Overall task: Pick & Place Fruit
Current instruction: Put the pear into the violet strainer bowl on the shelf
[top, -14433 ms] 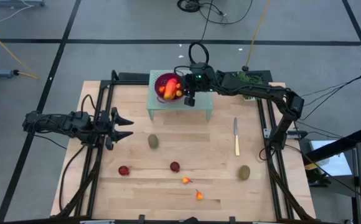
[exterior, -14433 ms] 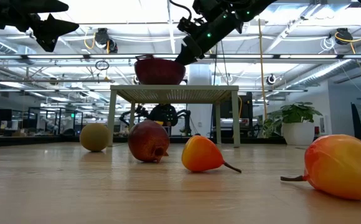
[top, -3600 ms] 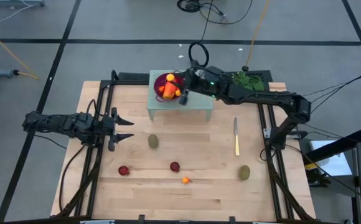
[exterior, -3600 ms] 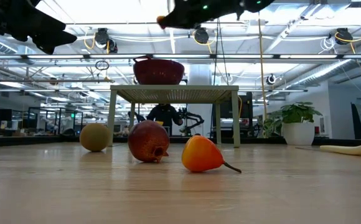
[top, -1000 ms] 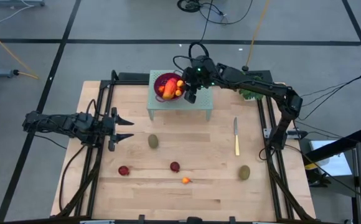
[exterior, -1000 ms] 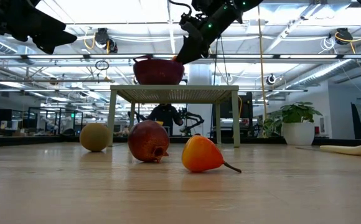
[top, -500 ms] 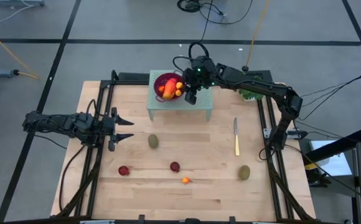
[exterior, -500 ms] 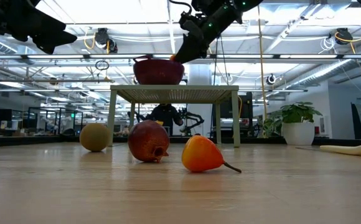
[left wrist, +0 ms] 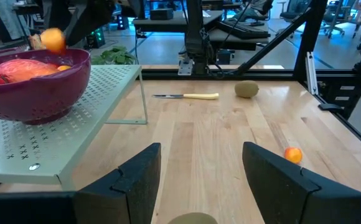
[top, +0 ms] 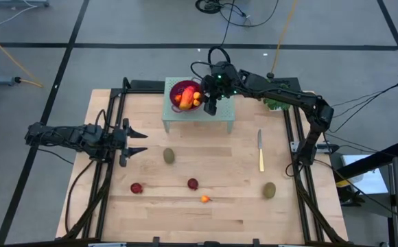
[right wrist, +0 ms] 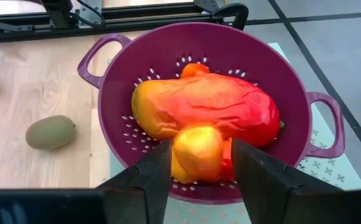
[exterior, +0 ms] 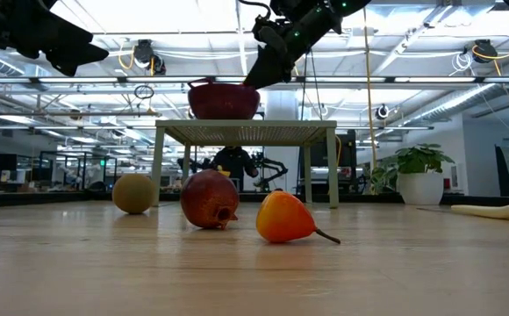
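With its fingers parted, the right gripper (right wrist: pixel 196 163) is seen over the bowl (right wrist: pixel 292 93), a small orange fruit (right wrist: pixel 197 151) between them, apparently released, while the left gripper (top: pixel 134 142), open and empty, is kept at 9 o'clock.

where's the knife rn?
In the high view the knife lies on the table's right side, below the pale green stand that carries the purple bowl, with a brown-green oval fruit nearer the front edge.

You have the bowl (top: pixel 185 94) on the stand (top: pixel 223 118) at the table's far edge, fruit inside. The knife (top: pixel 260 151) lies right of centre; loose fruit (top: pixel 193 184) sits nearer the front.
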Tool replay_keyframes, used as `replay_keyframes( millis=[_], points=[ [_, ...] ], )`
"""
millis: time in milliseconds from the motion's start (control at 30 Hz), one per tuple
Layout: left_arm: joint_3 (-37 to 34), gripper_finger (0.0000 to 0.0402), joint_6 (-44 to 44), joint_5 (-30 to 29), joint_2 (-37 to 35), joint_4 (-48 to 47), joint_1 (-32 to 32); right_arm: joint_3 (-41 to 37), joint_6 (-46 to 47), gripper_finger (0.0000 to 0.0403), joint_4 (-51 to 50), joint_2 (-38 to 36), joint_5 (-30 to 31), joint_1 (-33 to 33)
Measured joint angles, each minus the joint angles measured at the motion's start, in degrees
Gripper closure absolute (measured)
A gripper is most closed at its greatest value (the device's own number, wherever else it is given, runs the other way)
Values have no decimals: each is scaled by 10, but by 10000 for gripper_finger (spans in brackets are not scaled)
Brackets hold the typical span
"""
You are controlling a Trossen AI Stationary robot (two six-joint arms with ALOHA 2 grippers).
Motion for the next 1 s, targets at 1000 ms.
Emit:
replay_keyframes(
  millis=[1000],
  points=[
    [0,174,0,0,0,0,0,0,-45,264,-32,-45,-14,65]
  ],
)
